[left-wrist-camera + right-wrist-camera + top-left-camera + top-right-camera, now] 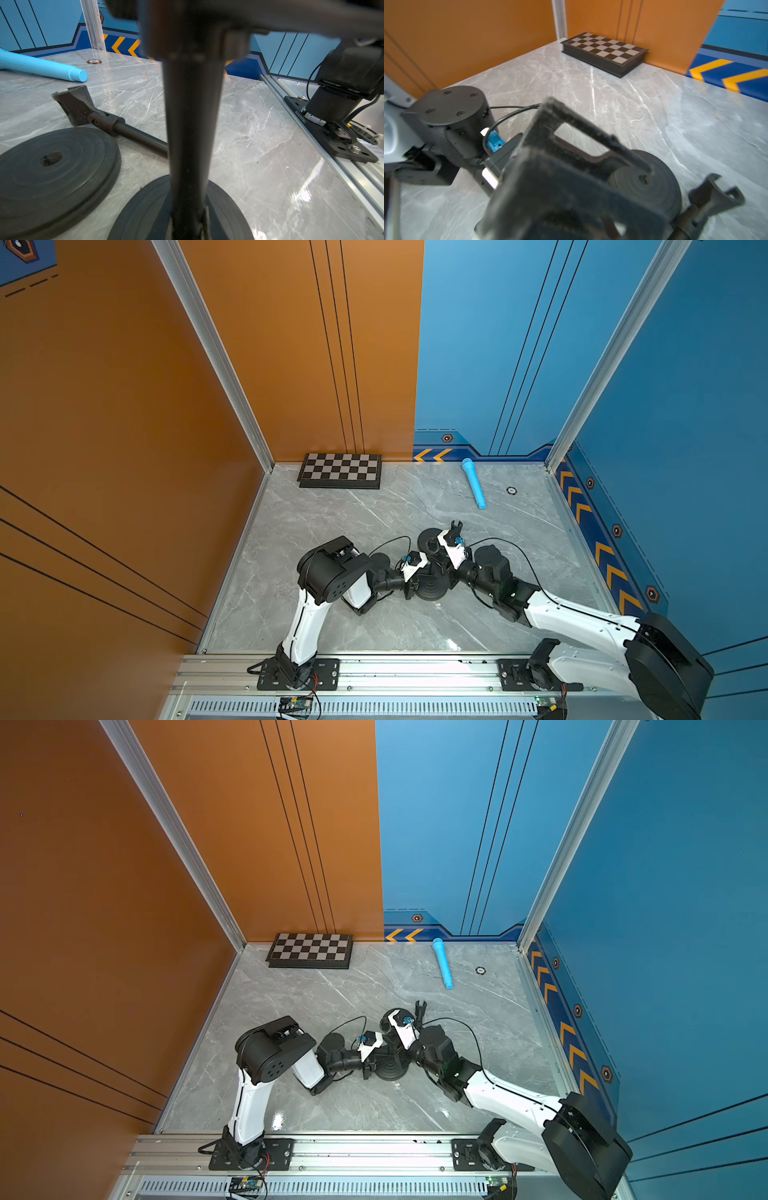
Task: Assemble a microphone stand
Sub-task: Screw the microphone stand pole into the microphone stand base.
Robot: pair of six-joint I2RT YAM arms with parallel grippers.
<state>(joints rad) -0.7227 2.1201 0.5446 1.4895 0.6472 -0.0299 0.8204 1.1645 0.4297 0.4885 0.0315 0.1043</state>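
Left claw (188, 224) clenched, tips at the base disc (224, 216) nearer the bench (374, 614) front edge; right claw (433, 546) blurred, cannot tell its state; clip pole (108, 122) lies flat.

Only a faint white serial number marks the mounting plate (299, 113).

High over the front rail (374, 672) in both top views, tilted steeply down across the table (374, 510) toward the far walls, distant enough for the whole tabletop; near-identical coverage. Left wrist view low, close over the marble, facing the blue wall (52, 20), blue microphone (41, 66) and round base (52, 176); right wrist view close, blurred, facing the chessboard (604, 51) corner; all three shared with the top views.
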